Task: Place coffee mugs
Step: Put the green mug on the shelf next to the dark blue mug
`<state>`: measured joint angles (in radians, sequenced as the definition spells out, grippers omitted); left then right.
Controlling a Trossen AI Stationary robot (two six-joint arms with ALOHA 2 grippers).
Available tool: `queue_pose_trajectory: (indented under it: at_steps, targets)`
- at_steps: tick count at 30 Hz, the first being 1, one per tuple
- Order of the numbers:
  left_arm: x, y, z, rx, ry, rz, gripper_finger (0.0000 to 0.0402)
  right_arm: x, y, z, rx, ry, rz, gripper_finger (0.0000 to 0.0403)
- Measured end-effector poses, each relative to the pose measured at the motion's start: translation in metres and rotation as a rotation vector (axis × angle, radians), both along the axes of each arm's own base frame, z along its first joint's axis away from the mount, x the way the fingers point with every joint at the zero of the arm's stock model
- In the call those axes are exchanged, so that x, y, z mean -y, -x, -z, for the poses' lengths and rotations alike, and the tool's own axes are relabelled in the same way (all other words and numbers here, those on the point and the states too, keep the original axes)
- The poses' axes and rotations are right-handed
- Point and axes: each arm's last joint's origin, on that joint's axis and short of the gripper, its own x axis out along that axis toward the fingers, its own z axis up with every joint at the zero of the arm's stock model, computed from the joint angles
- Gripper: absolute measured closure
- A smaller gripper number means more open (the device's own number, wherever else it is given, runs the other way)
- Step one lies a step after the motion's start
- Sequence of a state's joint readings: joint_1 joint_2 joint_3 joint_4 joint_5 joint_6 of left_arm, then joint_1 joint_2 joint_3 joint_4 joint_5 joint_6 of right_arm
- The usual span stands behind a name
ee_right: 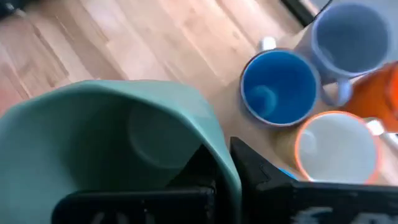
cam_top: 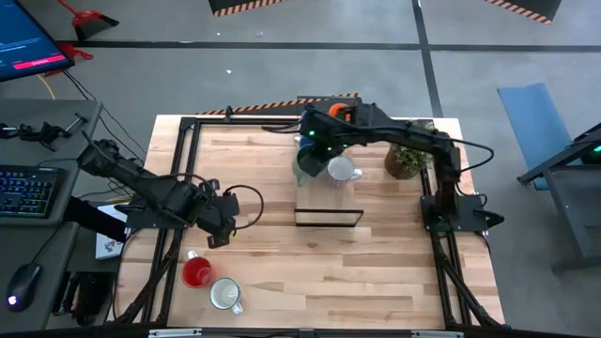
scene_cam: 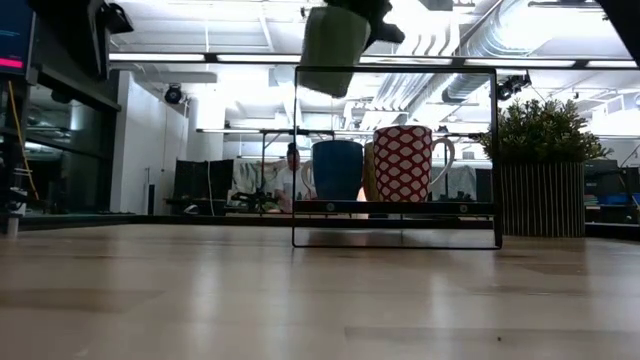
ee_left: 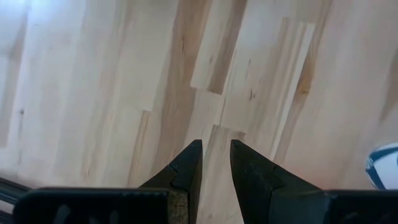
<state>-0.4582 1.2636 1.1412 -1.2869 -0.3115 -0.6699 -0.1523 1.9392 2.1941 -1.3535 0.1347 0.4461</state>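
Green ceramic filled most of the right wrist view: the green mug [ee_right: 118, 149] hung clear of the worktop [cam_top: 376, 272], its rim pinched between the fingers of the right gripper [cam_top: 313, 150], which were clamped on it. From above, that gripper was near the far edge of the worktop, over the black wire rack [scene_cam: 395, 155]. Just beside it on the rack's shelf stood a dark blue mug [scene_cam: 337, 170] and a white mug with a red pattern [scene_cam: 403, 164], with a light blue mug [ee_right: 351, 37] and an orange one [ee_right: 379, 96] close by. A potted plant [scene_cam: 540, 165] stood toward the far right corner. Near the front left corner sat a red mug [cam_top: 197, 272] and a white mug [cam_top: 225, 295], just beside each other. The left gripper [cam_top: 218, 223] hovered near the left edge, fingers slightly apart and holding nothing.
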Motion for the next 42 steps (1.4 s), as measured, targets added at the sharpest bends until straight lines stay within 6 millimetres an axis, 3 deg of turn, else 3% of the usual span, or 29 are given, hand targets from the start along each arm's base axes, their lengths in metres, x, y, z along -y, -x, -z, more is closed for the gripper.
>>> queue_pose_trajectory:
  at_steps: [10, 20, 42]
  targets:
    - [0.003, 0.001, 0.0, 0.023, -0.033, 0.006, 0.0328, -0.007, -0.035, 0.049, -0.132, -0.037, -0.1, 0.0403]
    - [0.003, 0.001, 0.0, 0.026, -0.035, 0.004, 0.0328, -0.006, -0.043, 0.084, -0.322, -0.008, -0.092, 0.0403]
    - [0.003, 0.001, -0.001, 0.038, -0.036, -0.021, 0.0328, -0.006, -0.052, 0.106, -0.397, 0.035, -0.154, 0.0403]
